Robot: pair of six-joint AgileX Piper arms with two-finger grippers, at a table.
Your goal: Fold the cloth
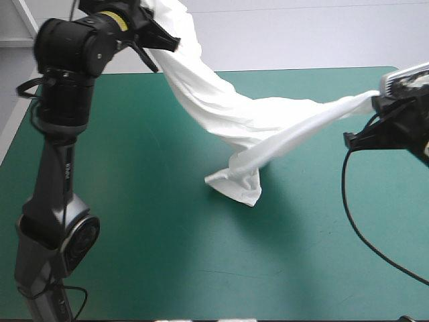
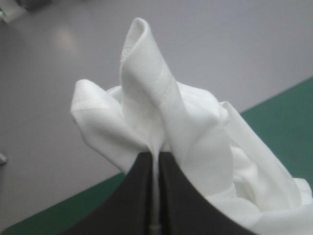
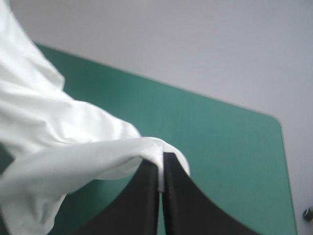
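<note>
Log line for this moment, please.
left gripper: shut on T-shirt, raised | right gripper: shut on T-shirt | T-shirt: slung between both, lowest fold above teal-green table

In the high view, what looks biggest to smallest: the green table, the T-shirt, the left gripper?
Largest: the table.
Then the T-shirt.
Smallest: the left gripper, though it is raised nearer the camera.
</note>
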